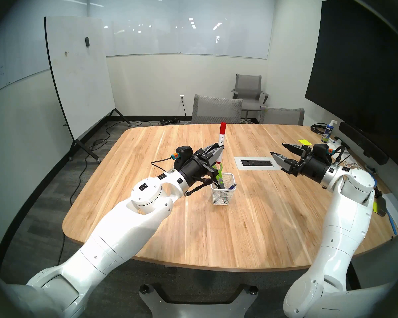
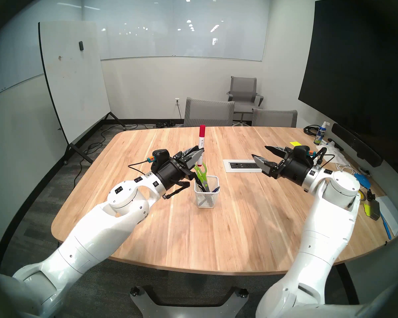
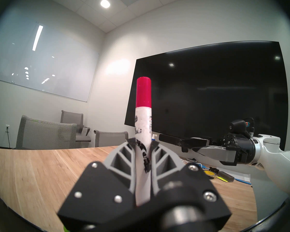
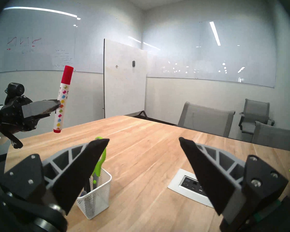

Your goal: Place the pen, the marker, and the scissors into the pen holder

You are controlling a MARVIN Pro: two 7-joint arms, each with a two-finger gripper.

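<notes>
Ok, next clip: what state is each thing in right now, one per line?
Marker: upright, clamped in the left hand, above the holder.
Left hand: shut on the marker.
Right hand: open, empty.
Scissors: standing in the holder, handles up.
Pen: in the holder, leaning on its rim.
Pen holder: upright on the table.

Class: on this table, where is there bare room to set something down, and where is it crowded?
Free: the wide bare wood of the table in front of the pen holder, and the far side behind the power outlet panel. Crowded: the right edge, around the spray bottle, cables and papers, and the spot below the left gripper holding the marker.
</notes>
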